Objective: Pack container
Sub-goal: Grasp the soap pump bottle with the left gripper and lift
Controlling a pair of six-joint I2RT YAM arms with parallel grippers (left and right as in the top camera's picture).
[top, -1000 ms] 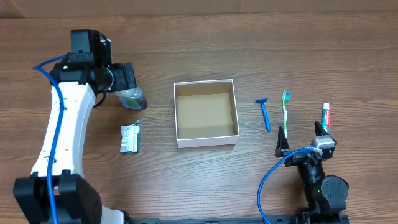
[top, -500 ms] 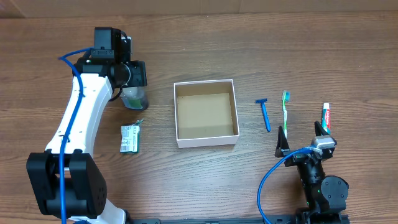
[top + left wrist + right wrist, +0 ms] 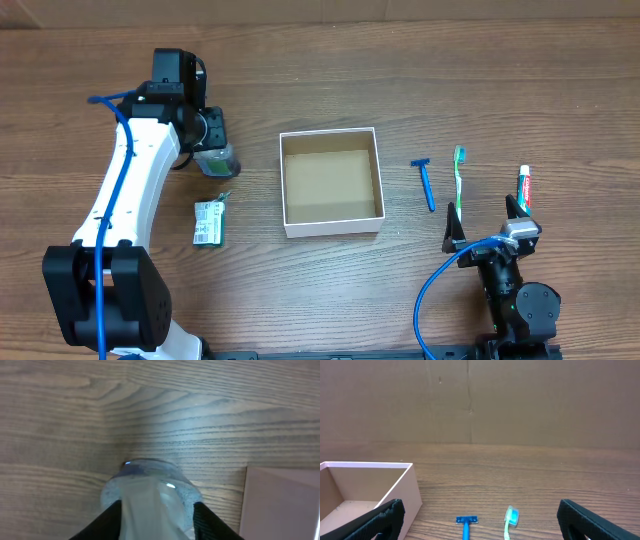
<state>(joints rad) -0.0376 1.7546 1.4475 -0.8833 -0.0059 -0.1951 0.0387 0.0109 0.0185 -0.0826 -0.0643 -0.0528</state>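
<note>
The container [image 3: 331, 226], a square white-walled box with a brown inside, sits mid-table with nothing in it; one wall shows in the left wrist view [image 3: 282, 505] and in the right wrist view [image 3: 406, 491]. Left of it stands a clear bottle [image 3: 218, 160] [image 3: 150, 491]. My left gripper [image 3: 212, 150] [image 3: 157, 521] is shut on the clear bottle, a black finger pressed to each side. My right gripper [image 3: 484, 222] [image 3: 480, 520] rests open near the front right edge, holding nothing.
A blue razor [image 3: 425, 183] [image 3: 466, 525], a green toothbrush [image 3: 459, 175] [image 3: 510, 517] and a toothpaste tube [image 3: 524, 188] lie right of the container. A small green packet [image 3: 209, 221] lies in front of the bottle. A cardboard wall backs the table.
The left arm swung in over the bottle and its jaws closed from wide apart onto the bottle's sides. The right arm has not moved.
</note>
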